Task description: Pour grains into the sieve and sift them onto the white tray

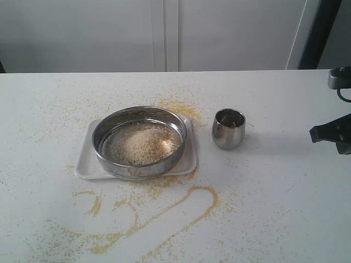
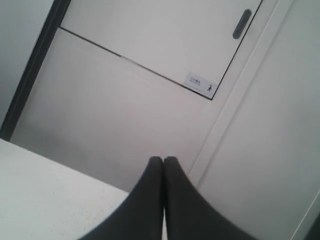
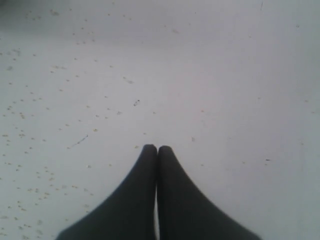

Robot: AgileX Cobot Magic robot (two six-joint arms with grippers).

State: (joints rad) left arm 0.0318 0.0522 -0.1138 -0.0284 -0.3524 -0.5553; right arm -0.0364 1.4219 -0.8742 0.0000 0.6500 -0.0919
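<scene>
Loosely heaped beige grains (image 1: 141, 143) lie in the middle of the round steel sieve (image 1: 137, 169).

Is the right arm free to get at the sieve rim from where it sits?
Probably, not straight: the steel cup stands between the shut right gripper and the sieve, so it must pass over or around it.

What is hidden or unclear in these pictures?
Exterior view: middle of the white tray, hidden under the sieve.
Exterior view: inside of the steel cup, too dark to judge.
Exterior view: right arm, cut off by the edge.
Left wrist view: door label, too small to read.
</scene>
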